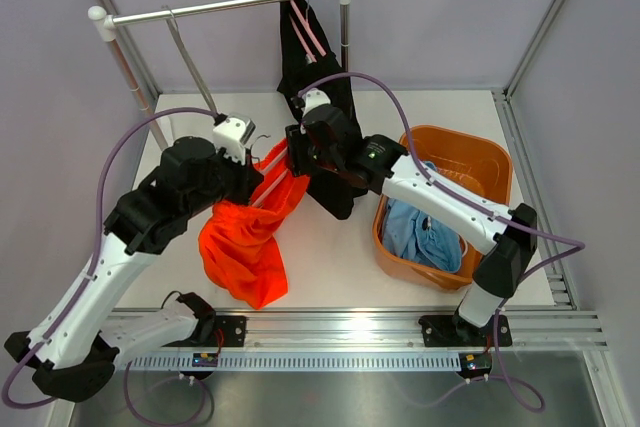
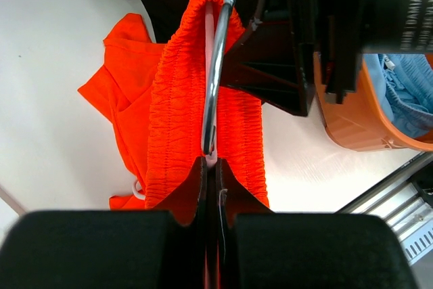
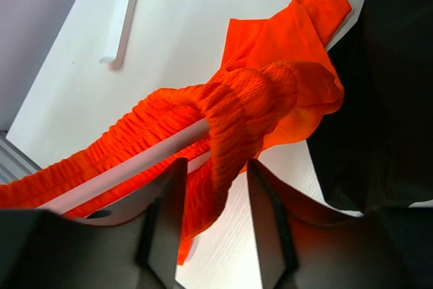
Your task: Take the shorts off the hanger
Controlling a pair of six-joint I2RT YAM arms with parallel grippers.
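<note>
My left gripper (image 1: pixel 262 183) is shut on a pink hanger with a metal hook (image 2: pixel 215 79), held well above the table. The orange shorts (image 1: pixel 245 237) hang from this hanger, their gathered waistband (image 2: pixel 176 113) wrapped around its bar. My right gripper (image 1: pixel 295 154) is open, with a bunched loop of the orange waistband (image 3: pixel 237 113) between its fingers (image 3: pixel 169 201), beside the pink hanger bar (image 3: pixel 135 160). The black shorts (image 1: pixel 318 57) hang on a pink hanger from the rack. The light blue shorts (image 1: pixel 420 232) lie in the basket.
A metal clothes rack (image 1: pixel 220 5) spans the back with one empty hanger (image 1: pixel 190 57) on it. An orange basket (image 1: pixel 470 162) stands at the right under my right arm. The rack's white foot (image 3: pixel 122 18) is on the table.
</note>
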